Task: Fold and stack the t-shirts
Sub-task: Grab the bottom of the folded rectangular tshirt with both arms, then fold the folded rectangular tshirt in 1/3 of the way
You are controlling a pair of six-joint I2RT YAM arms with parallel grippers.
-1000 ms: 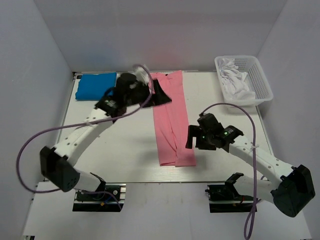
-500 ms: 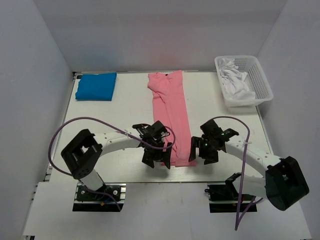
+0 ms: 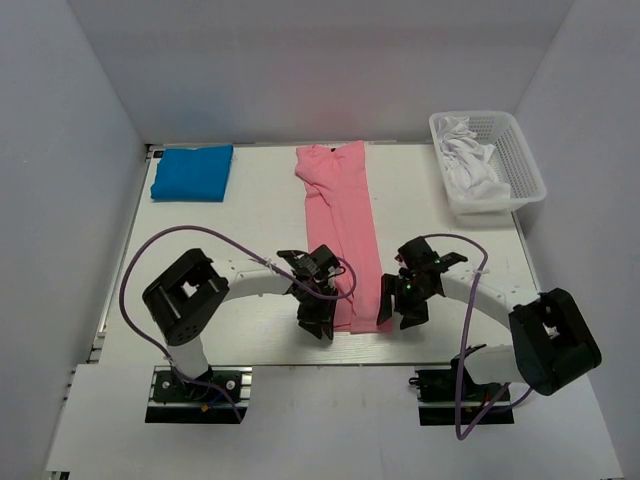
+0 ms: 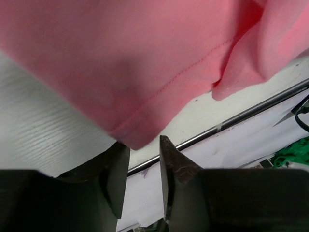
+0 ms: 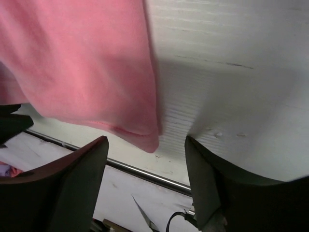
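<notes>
The salmon-pink t-shirt [image 3: 340, 220] lies as a long narrow strip down the middle of the table, neck end far, hem end near. The bright blue t-shirt [image 3: 192, 172] is a small folded rectangle at the far left. My left gripper [image 3: 318, 322] sits low at the hem's near-left corner. In the left wrist view the pink cloth [image 4: 145, 58] ends in a corner at the mouth of the left gripper [image 4: 143, 145], whose jaws stand a narrow gap apart. My right gripper [image 3: 392, 312] is at the near-right corner. It is open [image 5: 146, 140], wide around the pink hem corner [image 5: 152, 142].
A white basket [image 3: 524, 160] holding white cloth [image 3: 470, 160] stands at the far right. The table's near edge with a metal rail [image 5: 145, 174] runs just below both hem corners. Purple cables loop over each arm.
The left arm swung from the shirt's far end down to its near-left corner. The right gripper slid in to the near-right corner. Both sets of jaws narrowed, the left much more.
</notes>
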